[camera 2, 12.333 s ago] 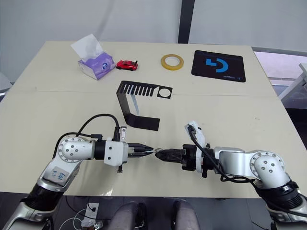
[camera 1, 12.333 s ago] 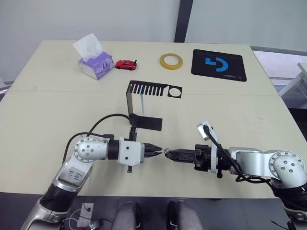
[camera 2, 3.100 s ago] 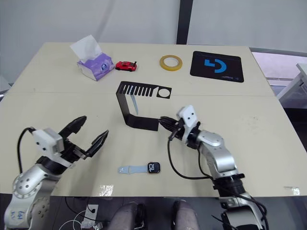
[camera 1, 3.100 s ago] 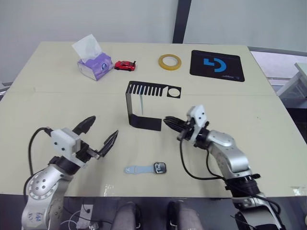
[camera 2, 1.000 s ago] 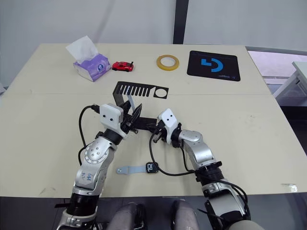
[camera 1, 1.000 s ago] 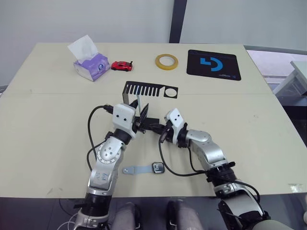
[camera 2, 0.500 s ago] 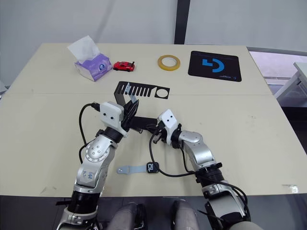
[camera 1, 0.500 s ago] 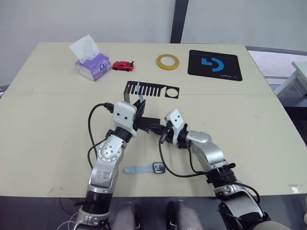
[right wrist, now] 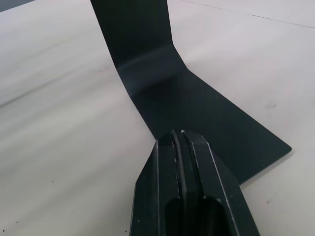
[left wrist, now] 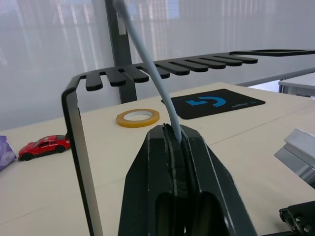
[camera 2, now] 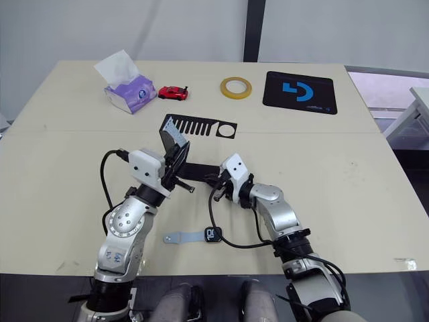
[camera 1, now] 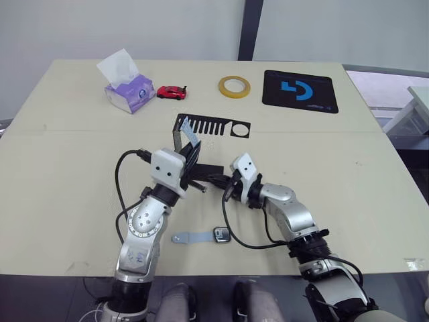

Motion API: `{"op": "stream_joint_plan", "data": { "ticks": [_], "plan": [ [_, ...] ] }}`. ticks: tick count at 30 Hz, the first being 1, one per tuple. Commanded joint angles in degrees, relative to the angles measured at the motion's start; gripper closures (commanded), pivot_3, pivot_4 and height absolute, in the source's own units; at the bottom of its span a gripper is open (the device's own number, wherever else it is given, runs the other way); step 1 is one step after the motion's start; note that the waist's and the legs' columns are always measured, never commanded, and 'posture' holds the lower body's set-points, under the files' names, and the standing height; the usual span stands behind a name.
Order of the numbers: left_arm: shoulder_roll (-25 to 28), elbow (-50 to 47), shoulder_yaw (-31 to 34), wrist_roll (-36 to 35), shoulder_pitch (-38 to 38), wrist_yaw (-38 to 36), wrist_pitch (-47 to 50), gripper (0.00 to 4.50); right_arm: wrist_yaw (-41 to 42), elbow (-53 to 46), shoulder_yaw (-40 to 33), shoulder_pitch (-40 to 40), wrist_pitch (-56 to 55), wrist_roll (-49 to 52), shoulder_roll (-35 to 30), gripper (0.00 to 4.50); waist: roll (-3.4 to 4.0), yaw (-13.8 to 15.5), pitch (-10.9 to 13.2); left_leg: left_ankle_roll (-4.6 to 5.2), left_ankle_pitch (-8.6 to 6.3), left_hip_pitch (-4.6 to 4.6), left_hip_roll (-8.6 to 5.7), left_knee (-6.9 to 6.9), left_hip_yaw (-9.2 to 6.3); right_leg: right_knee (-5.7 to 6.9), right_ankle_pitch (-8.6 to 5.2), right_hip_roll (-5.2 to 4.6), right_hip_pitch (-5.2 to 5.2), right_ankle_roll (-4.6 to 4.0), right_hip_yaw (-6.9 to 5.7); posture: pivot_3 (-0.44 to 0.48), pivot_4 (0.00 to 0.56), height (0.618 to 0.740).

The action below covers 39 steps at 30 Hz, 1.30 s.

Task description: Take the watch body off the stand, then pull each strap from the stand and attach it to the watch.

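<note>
The second strap (camera 1: 190,136) is what I'm working now. In the left eye view it slants up just beside the comb-slotted end of the stand (camera 1: 213,125), its lower end in my left gripper (camera 1: 192,157), its long axis running up and away from the jaws toward the slots. My right gripper (camera 1: 221,181) sits at the stand's foot plate, nearer the base than the left arm is. The watch body (camera 1: 221,234) lies on the counter (camera 1: 60,161) on my side of the stand, well apart from it, with the first strap (camera 1: 190,237) already joined and stretching out from it to my left.

In the right eye view the same layout holds, and the counter between stand and watch is bare, so I judge there is open room to carry the strap down to the watch.

In the left wrist view the jaws are pinching the strap, which rises past the comb teeth, so the free path is away from the teeth.

In the right wrist view the jaws are pressed together, their tips over the edge of the foot plate; I can't tell whether they actually bear on it.
</note>
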Motion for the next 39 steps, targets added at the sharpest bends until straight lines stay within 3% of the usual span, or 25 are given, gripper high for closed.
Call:
{"op": "stream_joint_plan", "data": {
  "ticks": [1,5,11,15,21,27,28,31,37,39],
  "plan": [
    [0.81,-4.08,0.63,-1.71,1.40,-1.38,-0.42,4.47,-0.36,1.20,0.55,1.26,1.09,-0.81,0.12,4.50,0.00,0.00,0.00,0.00,0.00,0.00,0.00,0.00,0.00,0.00,0.00,0.00,0.00,0.00,0.00,0.000,0.150,0.740],
    [4.04,-7.48,3.27,-7.44,4.65,-6.45,0.09,4.47,-0.38,0.94,0.58,1.23,1.12,-0.74,0.18,4.50,0.00,-0.03,0.00,0.00,0.00,0.00,0.01,-0.01,-0.01,-0.01,0.00,0.00,0.00,0.00,0.00,0.000,0.150,0.740],
    [9.50,-10.50,11.28,-21.66,8.41,-14.43,2.15,4.47,1.10,-0.39,-0.42,1.18,0.34,0.78,-0.09,4.50,0.01,-0.10,0.00,-0.03,-0.01,0.01,0.03,-0.04,-0.03,-0.03,-0.01,-0.01,-0.01,-0.01,0.01,0.000,0.150,0.740],
    [16.50,-11.01,14.44,-29.63,9.89,-22.80,5.63,4.47,3.96,-3.55,-1.42,1.99,0.98,3.55,-0.84,4.50,0.03,-0.01,0.01,-0.02,-0.02,-0.01,0.01,-0.05,-0.06,-0.31,-0.01,-0.02,0.00,-0.01,0.00,0.000,0.150,0.740],
    [28.93,-9.23,19.53,-44.79,8.88,-33.68,17.50,4.47,10.45,-12.45,-5.25,5.35,1.59,9.16,-6.98,4.50,0.08,0.01,0.05,-0.04,-0.02,-0.09,0.00,-0.09,-0.12,-0.39,0.00,-0.01,-0.02,-0.01,-0.01,0.000,0.150,0.740],
    [35.44,-4.57,17.15,-48.41,4.89,-45.79,21.61,4.47,17.49,-26.79,-12.81,13.90,8.30,22.12,-15.59,4.50,0.11,0.07,0.06,-0.08,-0.06,-0.09,-0.01,-0.12,-0.11,-0.46,-0.01,0.03,-0.01,-0.01,-0.02,0.000,0.150,0.740],
    [35.89,-3.67,16.34,-48.05,4.00,-47.51,21.66,4.50,18.29,-29.22,-14.18,15.46,10.24,24.73,-17.05,3.99,0.12,0.09,0.07,-0.10,-0.07,-0.09,0.01,-0.14,-0.11,-0.49,-0.01,0.06,-0.02,-0.01,-0.02,0.000,0.150,0.740],
    [35.32,-0.55,13.41,-46.96,-0.17,-51.01,21.61,4.50,18.89,-36.31,-16.97,19.58,15.11,31.24,-20.77,3.20,0.14,0.19,0.08,-0.10,-0.07,-0.09,0.01,-0.16,-0.10,-0.52,-0.01,0.06,-0.02,-0.01,-0.02,0.000,0.150,0.740],
    [30.77,4.14,6.45,-46.59,-7.44,-53.73,24.81,4.50,7.40,-47.37,-20.02,22.70,29.46,53.17,-19.99,0.27,0.13,-0.01,0.08,-0.09,-0.08,-0.06,0.01,-0.19,-0.11,-0.51,-0.01,0.04,-0.01,-0.01,0.02,0.000,0.150,0.740],
    [29.77,4.66,3.93,-46.27,-9.10,-55.12,25.88,4.50,3.59,-49.03,-18.72,22.62,30.75,55.35,-18.69,0.12,0.13,0.08,0.08,-0.11,-0.07,-0.05,0.01,-0.25,-0.11,-0.52,-0.01,0.06,-0.02,-0.01,0.01,0.000,0.150,0.740]
  ]
}}
